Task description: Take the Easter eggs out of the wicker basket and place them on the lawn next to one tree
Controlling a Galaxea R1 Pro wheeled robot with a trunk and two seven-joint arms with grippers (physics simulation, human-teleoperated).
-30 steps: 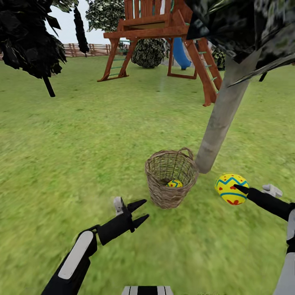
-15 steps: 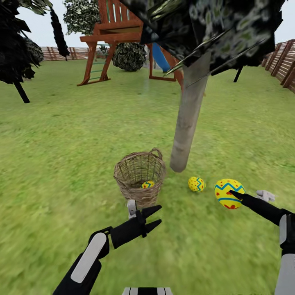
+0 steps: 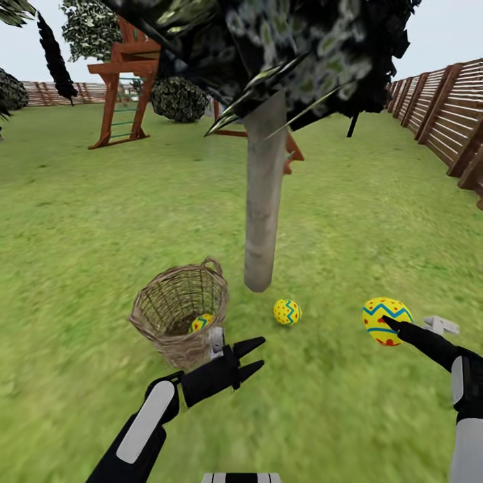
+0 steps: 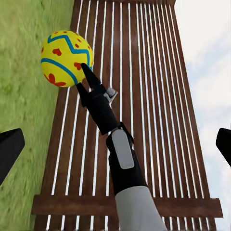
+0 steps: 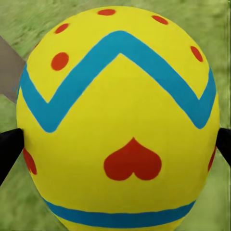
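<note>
Three eggs: one (image 3: 387, 320) clamped in the right gripper (image 3: 389, 323) above the lawn (image 3: 349, 221), one (image 3: 287, 312) on grass beside the tree (image 3: 265, 201), one (image 3: 201, 323) inside the wicker basket (image 3: 178, 315), near the empty, spread-open left gripper (image 3: 253, 357)

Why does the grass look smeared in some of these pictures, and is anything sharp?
Head view: the lawn is streaked and soft, and no cast shadows show under the tree or wicker basket. Right wrist view: the held egg is crisp, grass behind blurred. Left wrist view: fence slats sharp.
</note>
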